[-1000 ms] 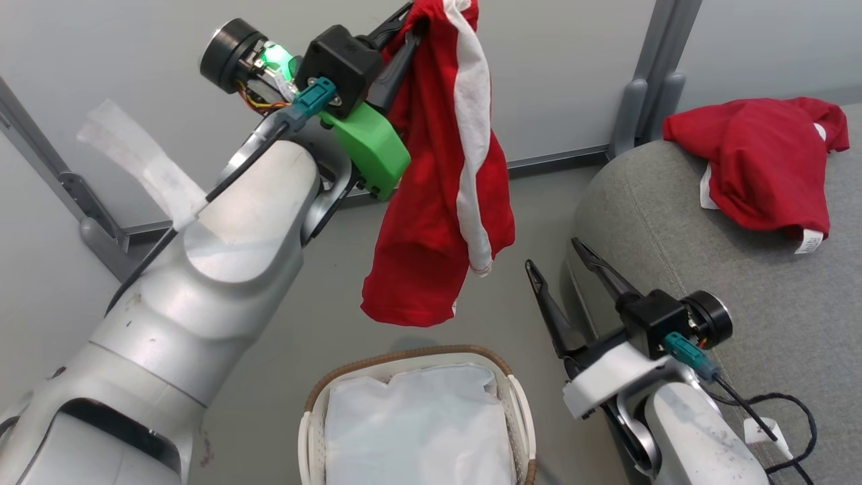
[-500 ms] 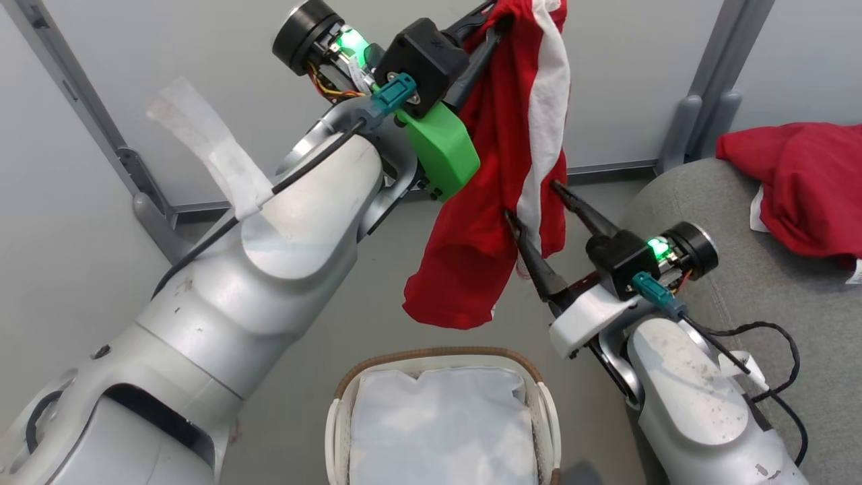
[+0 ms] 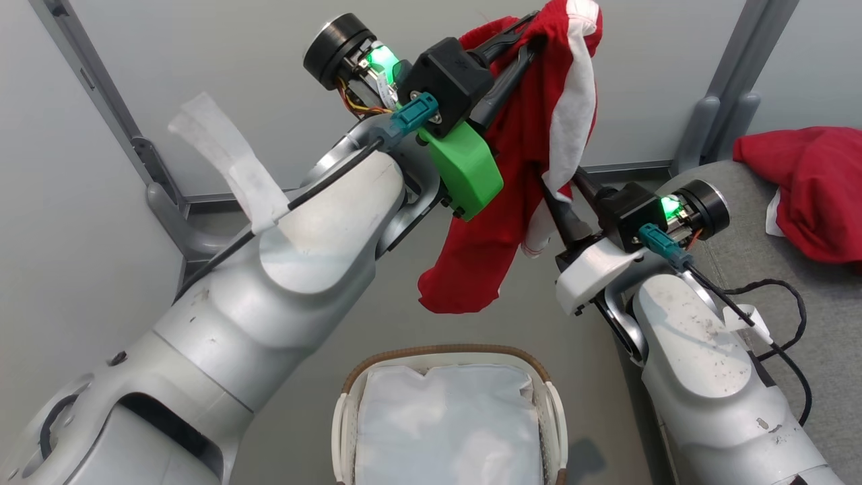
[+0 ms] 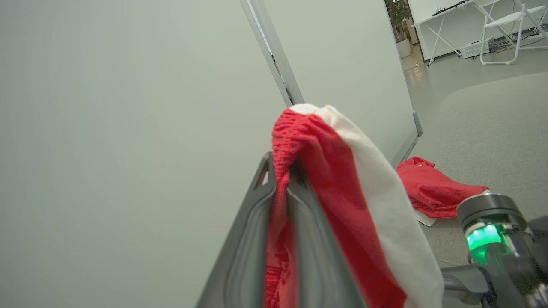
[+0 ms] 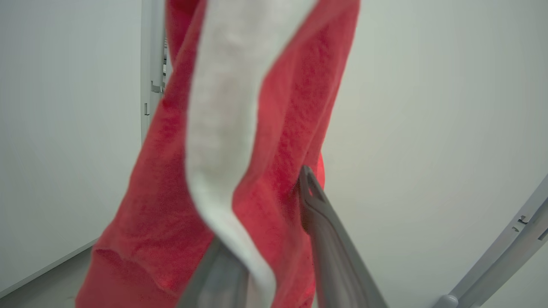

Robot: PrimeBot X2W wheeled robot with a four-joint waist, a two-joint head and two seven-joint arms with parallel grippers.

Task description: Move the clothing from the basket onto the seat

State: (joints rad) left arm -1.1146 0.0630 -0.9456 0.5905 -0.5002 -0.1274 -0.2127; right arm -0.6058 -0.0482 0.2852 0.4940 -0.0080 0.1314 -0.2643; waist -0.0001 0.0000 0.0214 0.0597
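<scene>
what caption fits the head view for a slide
Left gripper holds a red striped garment above the basket, right gripper straddling its middle

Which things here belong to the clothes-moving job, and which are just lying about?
Job: hanging red garment, left gripper shut on it, right gripper, second red garment, seat, basket.
Lying about: white liner, partition post, folding chair.

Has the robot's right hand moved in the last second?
Yes. Judged against the basket, the right hand has gone up and away from it, into the hanging red garment.
</scene>
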